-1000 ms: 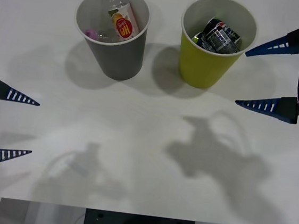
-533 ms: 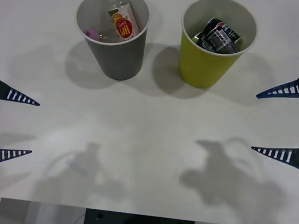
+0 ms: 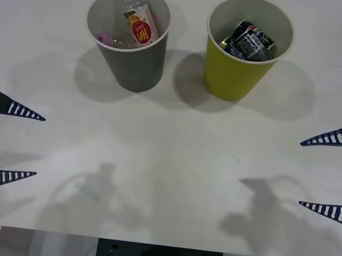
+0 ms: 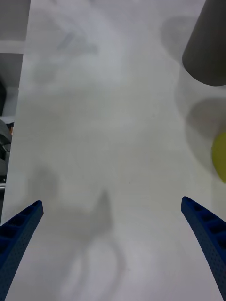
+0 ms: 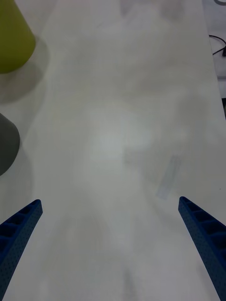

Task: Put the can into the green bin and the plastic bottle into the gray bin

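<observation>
Bottle (image 3: pixel 138 22) leans inside tapered gray bin (image 3: pixel 138 63).

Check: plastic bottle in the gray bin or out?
In. The plastic bottle leans inside the gray bin, red cap above the rim.

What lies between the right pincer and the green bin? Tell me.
Nothing: in the front view, bare white table and the bin's shadow separate the open right pincer from the green bin.

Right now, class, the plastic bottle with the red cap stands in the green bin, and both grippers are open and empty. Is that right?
Not quite. The front view shows the plastic bottle in the gray bin, not the green bin. The left gripper and right gripper are indeed open and empty.
</observation>
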